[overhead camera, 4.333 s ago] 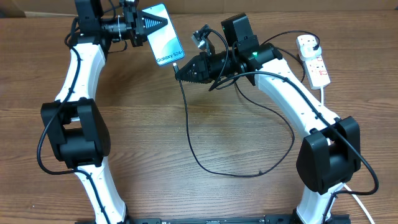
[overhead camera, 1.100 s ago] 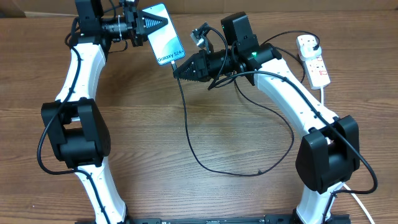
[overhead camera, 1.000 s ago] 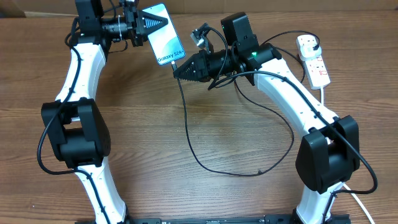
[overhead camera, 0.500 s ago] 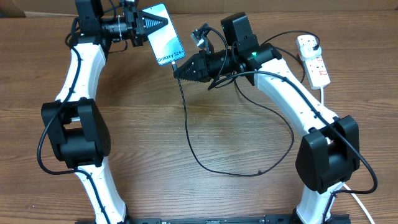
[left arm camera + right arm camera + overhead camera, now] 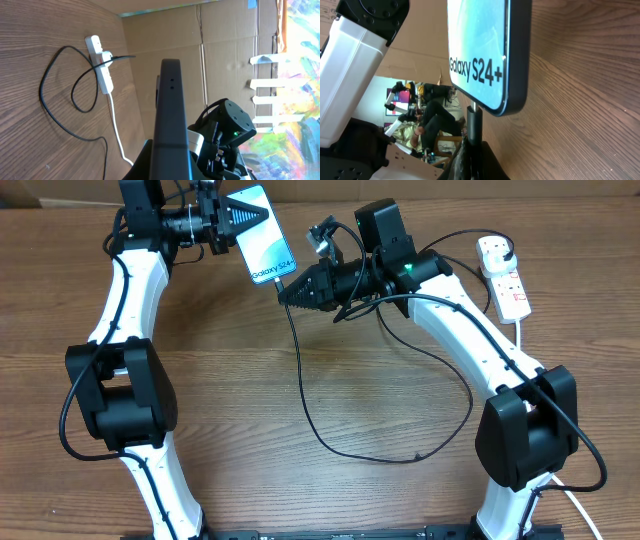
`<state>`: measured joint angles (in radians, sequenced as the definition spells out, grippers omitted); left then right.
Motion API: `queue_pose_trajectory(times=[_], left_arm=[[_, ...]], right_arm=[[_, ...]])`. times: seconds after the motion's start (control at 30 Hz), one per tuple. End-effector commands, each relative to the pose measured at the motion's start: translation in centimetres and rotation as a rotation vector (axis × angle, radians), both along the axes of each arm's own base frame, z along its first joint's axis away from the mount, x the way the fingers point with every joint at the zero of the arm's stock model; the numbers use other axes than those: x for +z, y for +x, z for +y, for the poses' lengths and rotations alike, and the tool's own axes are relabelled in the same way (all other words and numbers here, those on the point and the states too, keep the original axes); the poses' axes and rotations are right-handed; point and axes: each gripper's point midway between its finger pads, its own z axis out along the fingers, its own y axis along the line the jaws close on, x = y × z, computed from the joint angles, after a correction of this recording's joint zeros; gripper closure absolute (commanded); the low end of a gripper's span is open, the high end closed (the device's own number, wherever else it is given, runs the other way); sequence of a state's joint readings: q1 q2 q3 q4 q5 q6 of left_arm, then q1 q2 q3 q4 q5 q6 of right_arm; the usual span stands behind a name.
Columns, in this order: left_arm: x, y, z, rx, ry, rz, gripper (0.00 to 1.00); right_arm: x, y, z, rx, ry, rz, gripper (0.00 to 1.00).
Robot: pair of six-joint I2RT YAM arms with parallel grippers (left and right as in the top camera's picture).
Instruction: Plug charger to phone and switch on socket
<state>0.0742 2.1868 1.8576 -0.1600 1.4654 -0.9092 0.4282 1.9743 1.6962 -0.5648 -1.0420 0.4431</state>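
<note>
- Nearest me, the black charger (image 5: 380, 461) lies in a slack loop on the wooden surface (image 5: 250, 400).
- Further on, the right end effector (image 5: 284, 293) is clamped tight on the charger's connector end, whose tip meets the "Galaxy S24+" short edge of the phone (image 5: 265, 242).
- The left end effector (image 5: 268, 213) is closed on the phone's other end, holding it raised.
- Far right, the white power strip (image 5: 503, 275) lies flat.

phone (image 5: 262, 235): not moved | right end effector (image 5: 282, 292) + charger (image 5: 474, 122): edged closer to phone
</note>
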Motion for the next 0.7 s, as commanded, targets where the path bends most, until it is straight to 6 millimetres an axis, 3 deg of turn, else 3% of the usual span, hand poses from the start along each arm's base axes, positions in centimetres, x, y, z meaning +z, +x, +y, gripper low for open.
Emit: queue_pose_trajectory(times=[0.0, 0.67], left_arm=[[1.3, -1.0, -0.6, -0.058, -0.023, -0.031, 0.96], [1.6, -1.6, -1.2, -0.097, -0.038, -0.033, 0.96]], right_arm=[[-0.3, 0.6, 0.4, -0.011, -0.001, -0.007, 0.96], [0.0, 1.9, 0.5, -0.083, -0.002, 0.025, 0.96]])
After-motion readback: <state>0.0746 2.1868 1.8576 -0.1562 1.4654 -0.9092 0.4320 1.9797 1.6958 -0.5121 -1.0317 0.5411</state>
